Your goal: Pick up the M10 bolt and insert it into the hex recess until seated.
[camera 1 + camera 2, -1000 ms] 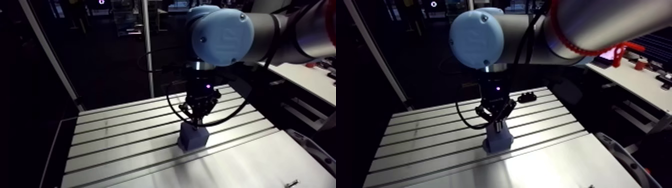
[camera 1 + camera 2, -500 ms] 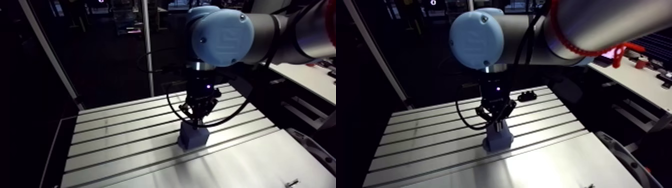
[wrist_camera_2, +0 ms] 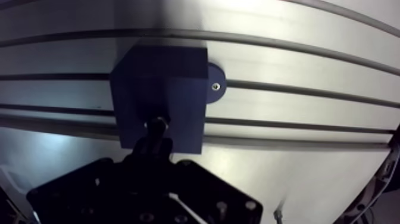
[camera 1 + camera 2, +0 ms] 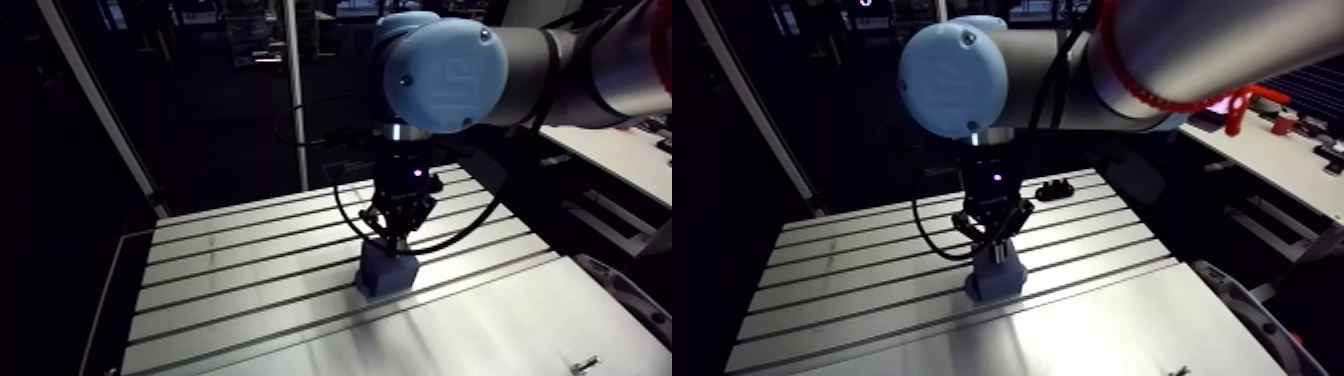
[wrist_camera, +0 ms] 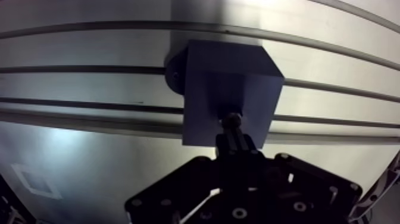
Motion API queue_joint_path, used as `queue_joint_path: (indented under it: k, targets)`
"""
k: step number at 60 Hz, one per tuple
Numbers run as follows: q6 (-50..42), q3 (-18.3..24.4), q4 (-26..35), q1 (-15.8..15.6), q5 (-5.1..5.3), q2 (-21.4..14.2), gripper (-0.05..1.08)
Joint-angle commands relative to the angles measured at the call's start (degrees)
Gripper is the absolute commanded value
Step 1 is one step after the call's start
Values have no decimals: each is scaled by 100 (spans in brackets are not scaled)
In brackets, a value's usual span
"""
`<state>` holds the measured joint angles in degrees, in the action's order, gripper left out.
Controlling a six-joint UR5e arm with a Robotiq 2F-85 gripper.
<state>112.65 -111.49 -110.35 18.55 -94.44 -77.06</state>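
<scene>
You can count the pick-up as done, by the look of it. The M10 bolt (image 5: 231,121) is not lying on the table (image 4: 250,262). It stands pinched in the end effector (image 5: 236,140), which is drawn narrow and clamped on the bolt.

In the arm view the end effector hangs straight down over the blue block (image 4: 385,275), which sits across the slots near the middle of the table. In the wrist view the bolt's lower end meets the block's top face, near the middle. The hex recess itself does not show, because the bolt and the fingertips cover that spot. You therefore cannot tell whether the bolt has entered the recess or only rests at its mouth.

My judgement is that the task is well past halfway, with the bolt grasped, carried over and lined up on the block. The push down until it seats is left to do, then the release and the lift clear. The block's round mounting tab (image 3: 215,80) with its screw lies flat against the table, so the block looks fixed for that push.
</scene>
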Motion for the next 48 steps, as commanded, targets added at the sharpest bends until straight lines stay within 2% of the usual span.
queue_joint_path:
  k: [1, 48]
  targets:
    - [59, -8, 0, 0, -8, 3, 107]
    - [104, -16, -9, 0, -8, 46, 107]
